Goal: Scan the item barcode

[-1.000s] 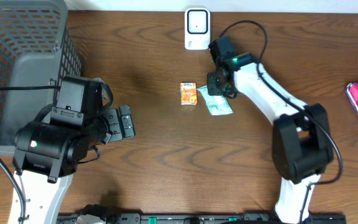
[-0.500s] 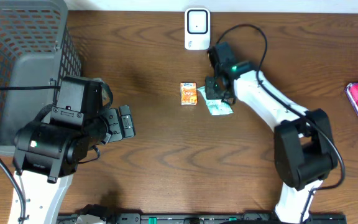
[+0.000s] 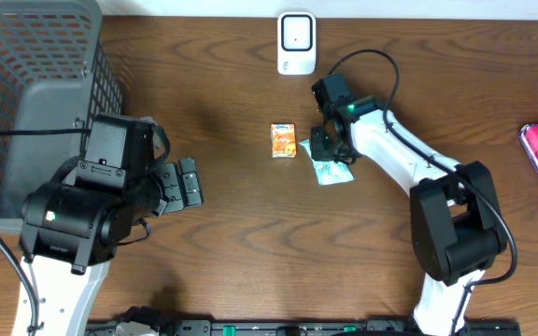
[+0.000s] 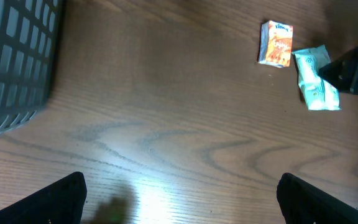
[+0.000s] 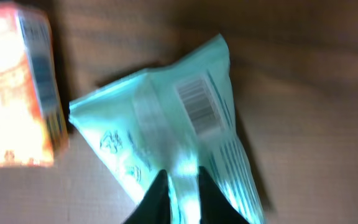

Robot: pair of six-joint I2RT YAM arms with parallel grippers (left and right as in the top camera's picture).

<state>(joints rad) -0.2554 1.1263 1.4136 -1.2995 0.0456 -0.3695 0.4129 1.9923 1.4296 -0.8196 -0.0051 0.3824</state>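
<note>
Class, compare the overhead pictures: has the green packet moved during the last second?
Yes. The green packet has slid slightly away from the white scanner; the orange box beside it stayed put.
</note>
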